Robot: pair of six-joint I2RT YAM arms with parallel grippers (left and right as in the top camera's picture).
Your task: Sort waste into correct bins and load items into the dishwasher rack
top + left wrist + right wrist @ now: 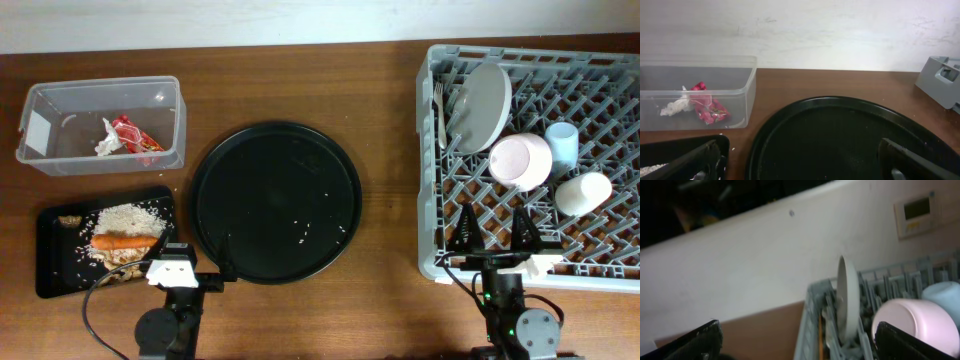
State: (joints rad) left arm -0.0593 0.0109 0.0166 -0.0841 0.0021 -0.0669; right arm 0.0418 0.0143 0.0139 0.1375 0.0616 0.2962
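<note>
The grey dishwasher rack on the right holds the grey plate on edge, the white fork, the pinkish bowl, the light blue cup and the white cup. The clear tub at back left holds the red-and-white wrapper with tissue. The flat black tray holds rice, the carrot and beige scraps. My left gripper is open and empty at the front between tray and round tray. My right gripper is open and empty over the rack's front edge.
A large round black tray with a few rice grains lies in the middle of the brown wooden table. In the right wrist view the plate and bowl stand in the rack. The left wrist view shows the tub.
</note>
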